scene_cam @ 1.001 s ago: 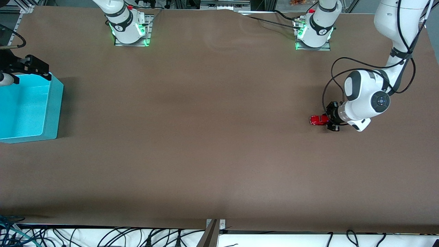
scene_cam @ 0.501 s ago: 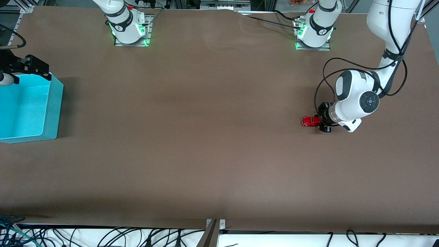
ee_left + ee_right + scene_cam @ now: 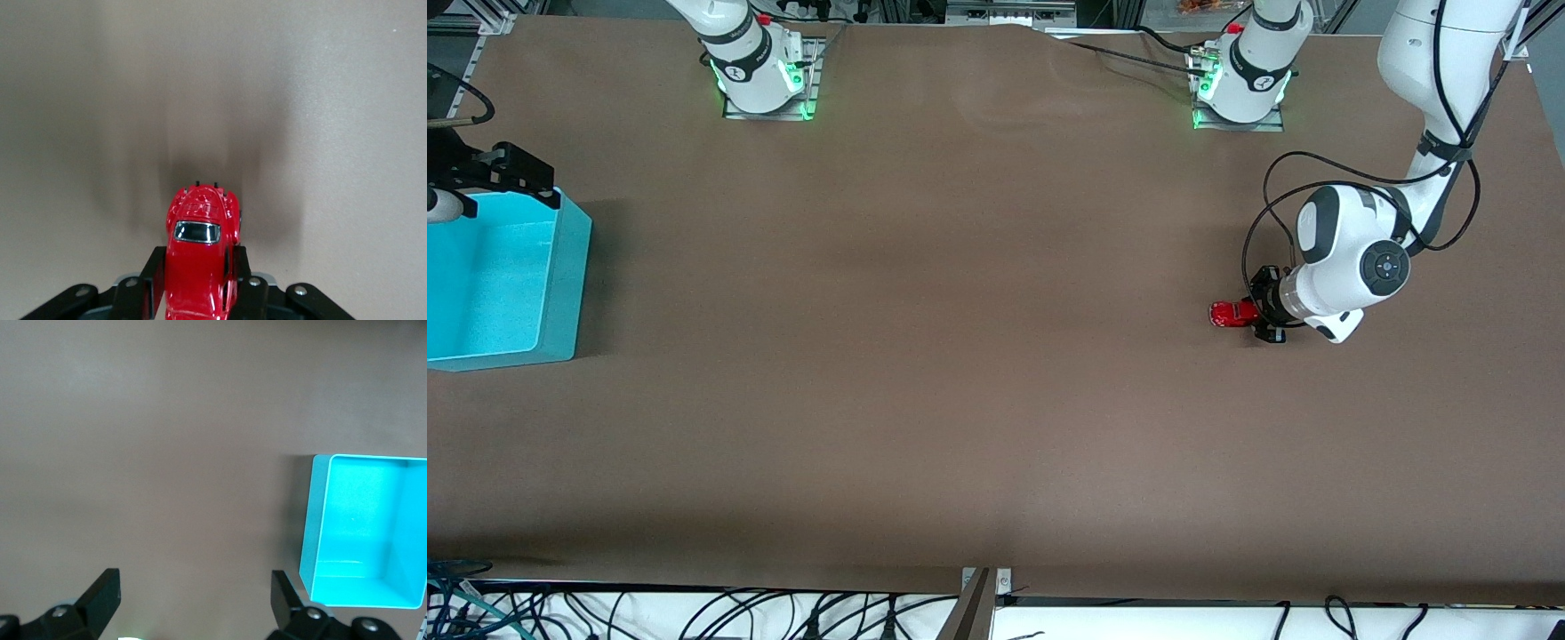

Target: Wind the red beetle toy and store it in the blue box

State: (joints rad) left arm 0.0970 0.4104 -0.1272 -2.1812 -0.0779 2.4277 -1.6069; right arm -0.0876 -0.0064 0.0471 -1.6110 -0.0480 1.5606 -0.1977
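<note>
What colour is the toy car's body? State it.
Glossy red, with a dark window; the red beetle toy shows best in the left wrist view, clamped by the left gripper.

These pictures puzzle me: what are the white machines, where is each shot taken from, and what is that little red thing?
The white machines are two robot arms bolted to a brown table. The wide picture comes from a high camera facing them. The other two come from cameras on the arms' wrists.

The red thing is a red beetle toy, a tiny car. The left gripper holds it low at the table, jaws closed on its sides, toward the left arm's end.

The right gripper waits with jaws open at the table's right-arm end, close to the blue box. Nothing shows inside the box.
</note>
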